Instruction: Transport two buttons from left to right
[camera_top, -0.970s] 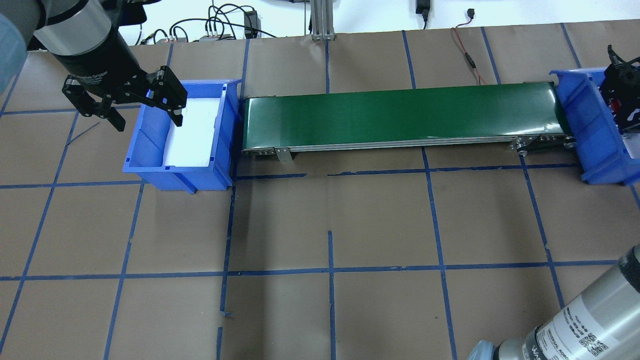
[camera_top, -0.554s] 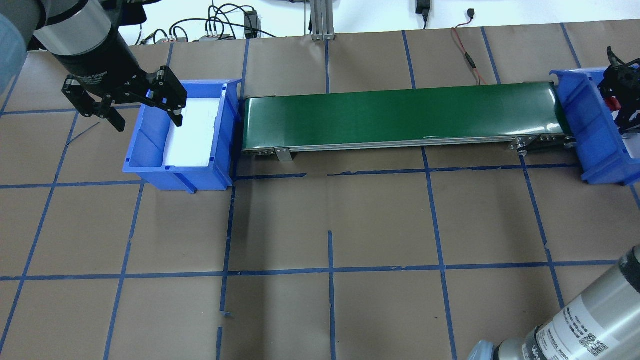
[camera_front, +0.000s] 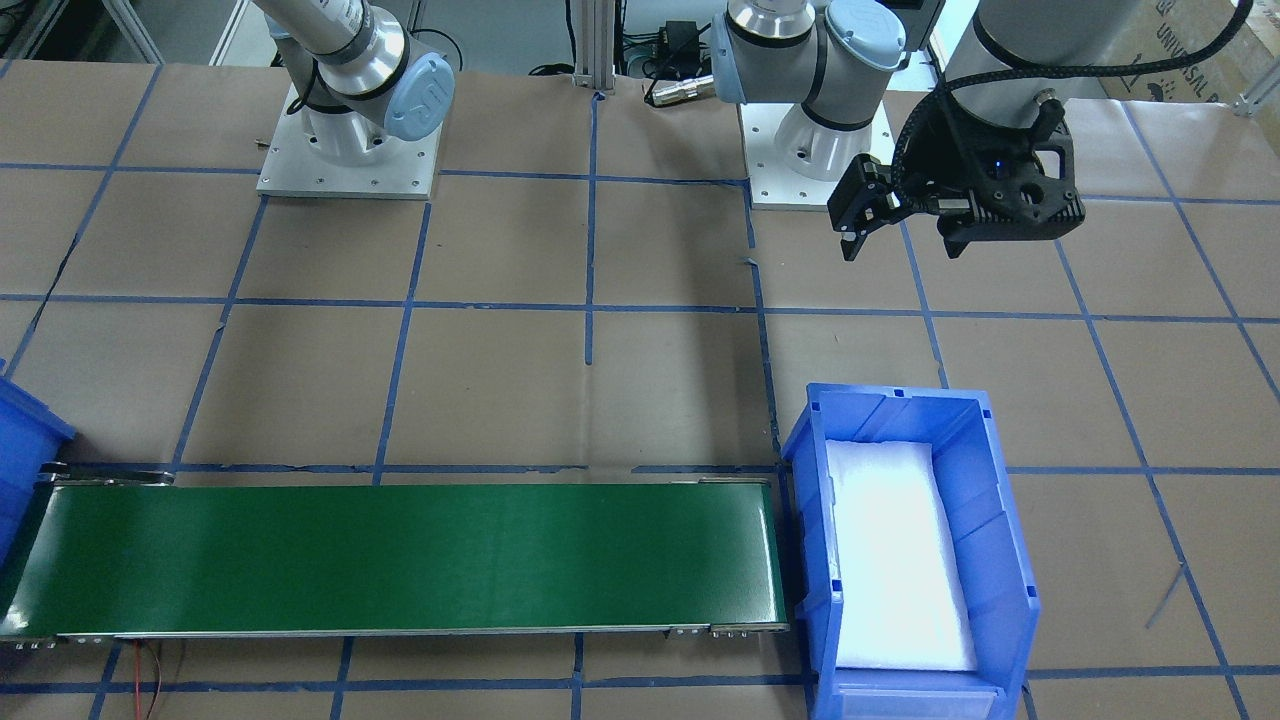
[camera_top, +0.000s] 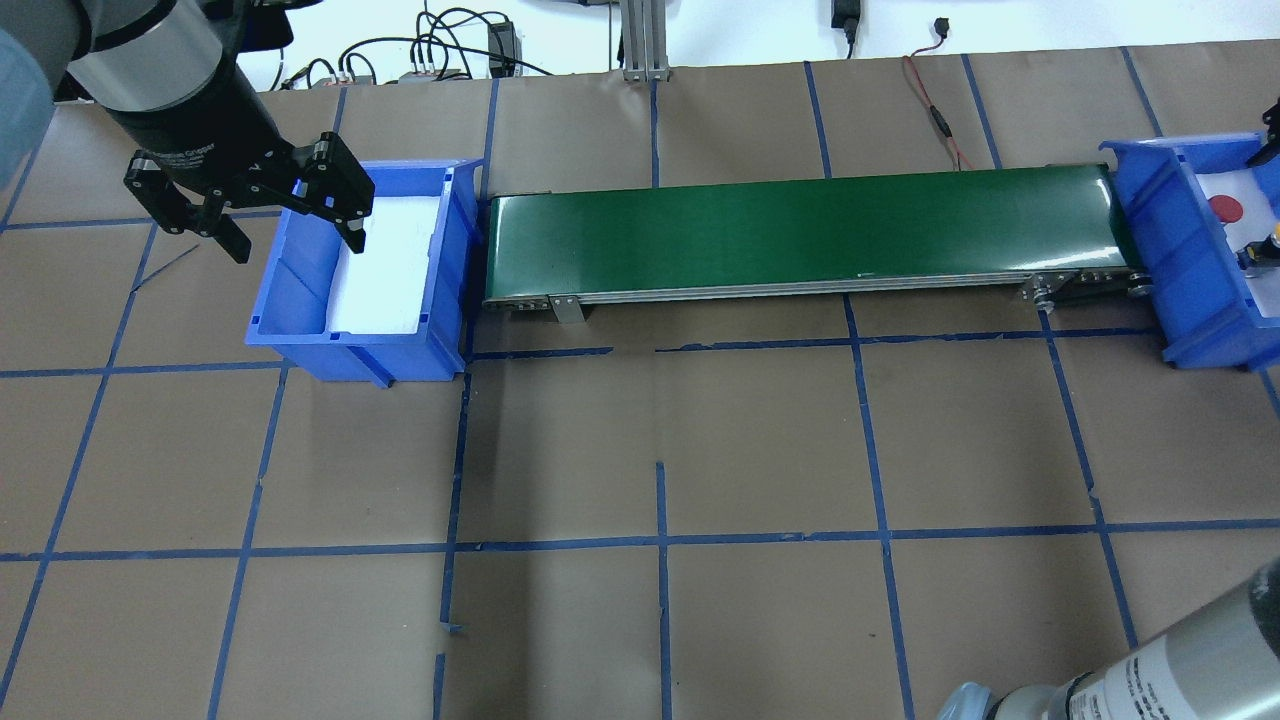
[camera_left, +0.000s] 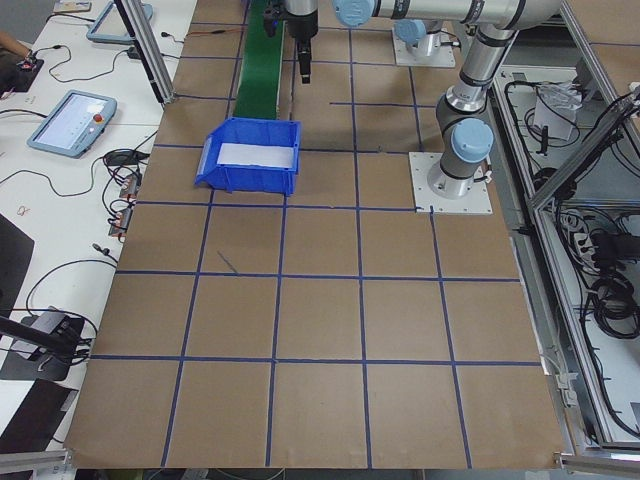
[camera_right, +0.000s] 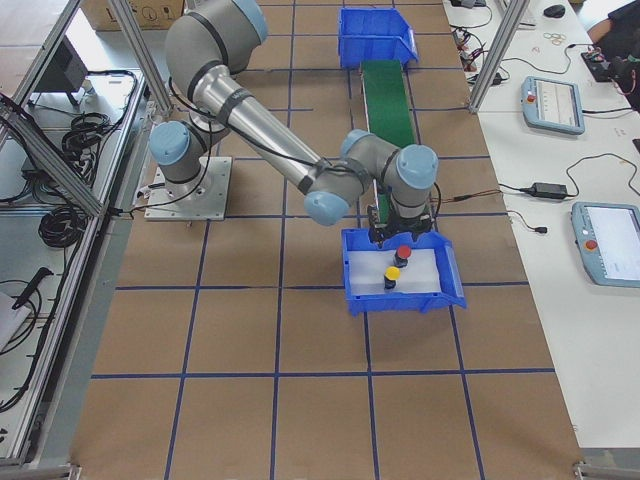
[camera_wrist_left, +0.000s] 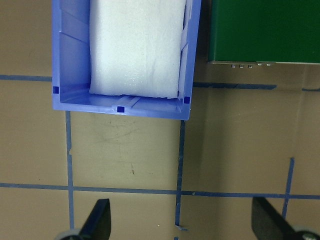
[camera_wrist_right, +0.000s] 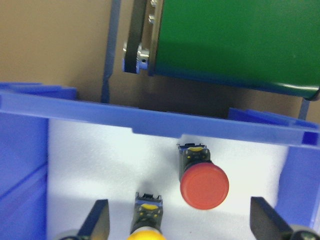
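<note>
The red button (camera_wrist_right: 204, 186) and the yellow button (camera_wrist_right: 148, 209) lie on white foam in the right blue bin (camera_wrist_right: 150, 120). Both also show in the exterior right view, red (camera_right: 402, 252) and yellow (camera_right: 393, 272). The red cap shows from overhead (camera_top: 1224, 209). My right gripper (camera_wrist_right: 179, 212) is open and empty above the two buttons, touching neither. My left gripper (camera_top: 297, 245) is open and empty. It hangs high on the robot's side of the left blue bin (camera_top: 350, 350), which holds only white foam (camera_front: 900, 555).
A green conveyor belt (camera_top: 800, 230) runs between the two bins, with nothing on it. Brown paper with blue tape lines covers the table (camera_top: 660, 450). Cables lie along the far edge (camera_top: 440, 50).
My right gripper has lifted away from the right bin and nearly left the overhead view, uncovering the red button. The left arm has not moved.
</note>
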